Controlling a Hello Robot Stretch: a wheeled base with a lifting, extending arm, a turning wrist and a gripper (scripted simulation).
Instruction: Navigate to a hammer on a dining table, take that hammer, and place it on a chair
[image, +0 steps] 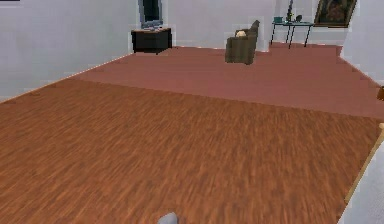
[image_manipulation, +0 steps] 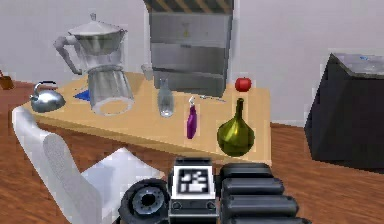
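Where the dark arm (image_manipulation: 255, 195) ended at the arm side view's bottom edge, beside a white marker square (image_manipulation: 193, 182), the jaws showed as a dark rounded body just left of that square. Their far end could not be made out, so neither their state nor whether they held anything could be told.

Left of them stood a white chair (image_manipulation: 60, 165), just in front of the worktop (image_manipulation: 140, 128), a tan wooden dining table. On the worktop, from the view's left, were:
- a small grey kettle (image_manipulation: 45, 97);
- a large metal coffee pot (image_manipulation: 97, 62), with a flat blue item (image_manipulation: 84, 95) at its foot;
- a clear glass bottle (image_manipulation: 165, 98);
- a purple bottle (image_manipulation: 191, 122);
- an olive-green vase (image_manipulation: 236, 130) near the front edge;
- a red apple (image_manipulation: 242, 84) behind the vase.

The hammer could not be told among these things.

On the worktop, at its back edge, rose a grey cabinet (image_manipulation: 190, 50). To the right stood a dark block (image_manipulation: 350, 110) with a grey top.

The forward view showed a wooden floor (image: 150, 150) with a reddish floor area (image: 220, 75) beyond it. By the far white wall were a brown armchair (image: 242, 45), a dark stand (image: 151, 40) bearing a screen (image: 150, 12), a thin-legged side table (image: 290, 28) and a framed picture (image: 335, 10).
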